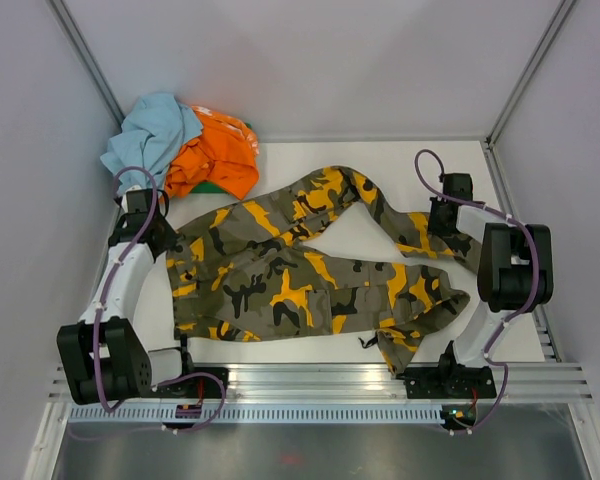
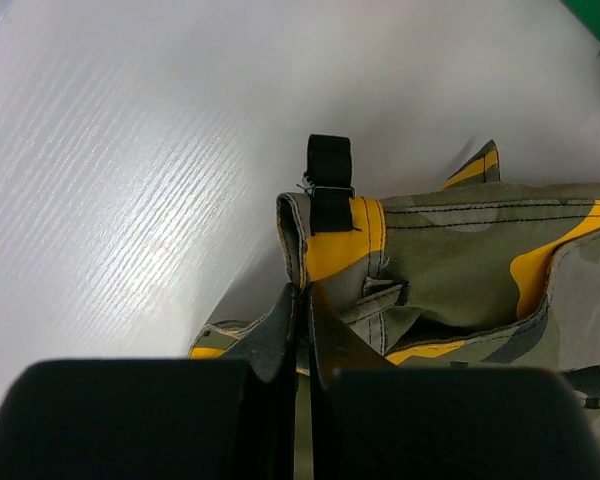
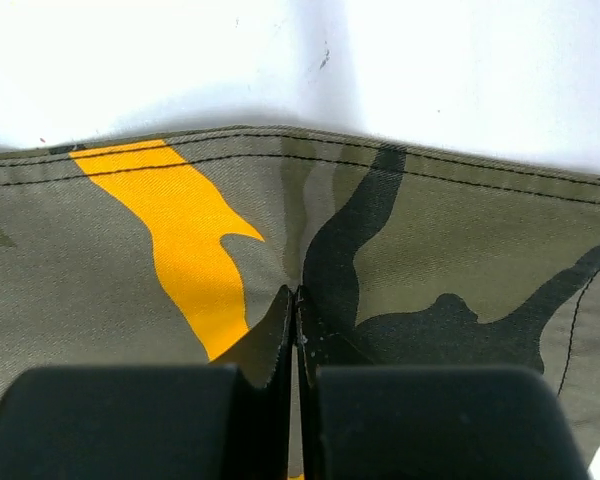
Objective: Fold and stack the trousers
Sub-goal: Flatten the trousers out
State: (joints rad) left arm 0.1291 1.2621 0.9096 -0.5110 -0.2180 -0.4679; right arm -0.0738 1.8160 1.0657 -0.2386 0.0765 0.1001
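The camouflage trousers (image 1: pixel 300 275) lie spread across the white table, waist to the left, with one leg arching to the back right and the other along the front. My left gripper (image 1: pixel 161 240) is at the waist's left edge. In the left wrist view it (image 2: pixel 305 297) is shut on the waistband cloth (image 2: pixel 450 250), just below a black belt loop (image 2: pixel 330 165). My right gripper (image 1: pixel 443 222) sits on the far leg at the right. In the right wrist view it (image 3: pixel 296 295) is shut on a small pucker of that leg's cloth (image 3: pixel 430 230).
A pile of other clothes lies at the back left corner: a light blue piece (image 1: pixel 150 130) and an orange one (image 1: pixel 215 155), with a bit of green beneath. Grey walls close in the table (image 1: pixel 380 160) on three sides. A metal rail (image 1: pixel 310 385) runs along the near edge.
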